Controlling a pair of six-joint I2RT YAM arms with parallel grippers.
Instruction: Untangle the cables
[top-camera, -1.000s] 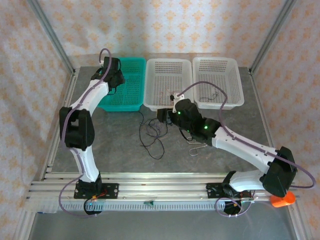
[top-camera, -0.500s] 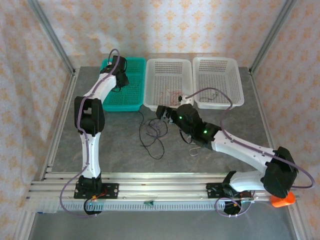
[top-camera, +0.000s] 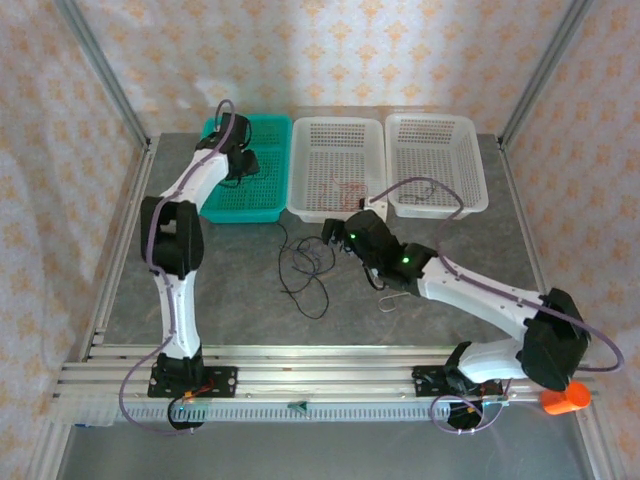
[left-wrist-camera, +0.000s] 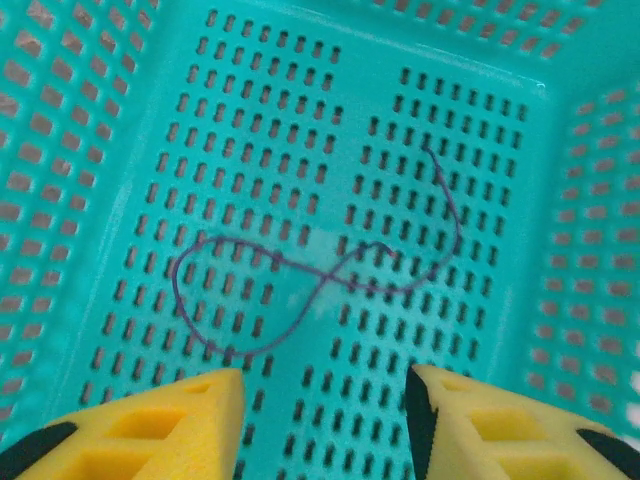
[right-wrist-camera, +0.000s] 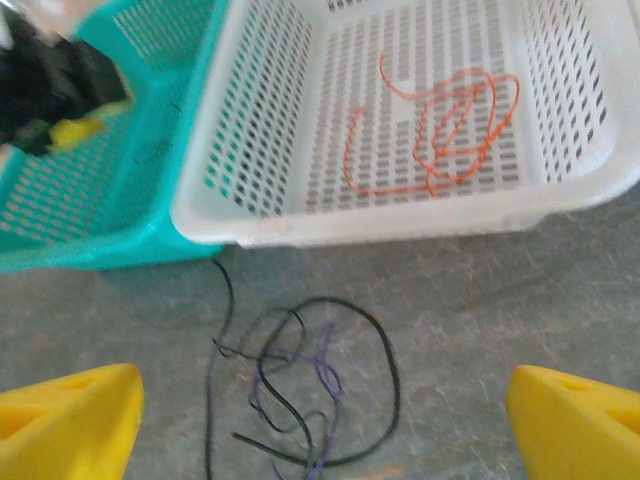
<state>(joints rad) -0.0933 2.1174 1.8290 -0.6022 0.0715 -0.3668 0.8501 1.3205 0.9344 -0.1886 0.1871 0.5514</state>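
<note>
Loose tangle of cables (right-wrist-camera: 300, 385) on the grey table (top-camera: 230, 290), just in front of the middle white basket (right-wrist-camera: 400, 225). Black loops mixed with thinner purple strands, crossing at several points; one black end running up toward the basket's front wall. Seen from the top camera, sits near table centre with a black loop trailing toward the near edge.

Containers, left to right along the far side:
- Teal basket (left-wrist-camera: 590, 200): holds one purple cable (left-wrist-camera: 335, 280), lying flat on the perforated floor in a figure-eight, one end curving off toward the far right corner.
- Middle white basket: holds one orange cable (right-wrist-camera: 437, 135), bunched in loose loops toward the right side of the floor, a single strand bending off to the left.
- Right white basket (top-camera: 437, 118): possibly a thin dark wire on the floor, too small to tell apart from the arm lead passing in front.

Left gripper (left-wrist-camera: 325, 400) above the teal basket floor, fingers spread, nothing between them; purple cable just beyond the tips.

Right gripper (right-wrist-camera: 325, 420) well above the table, facing the tangle, yellow fingers wide apart with nothing pinched. No contact with the strands.

Small whitish cable on the table just beside the right arm, apart from the tangle.
</note>
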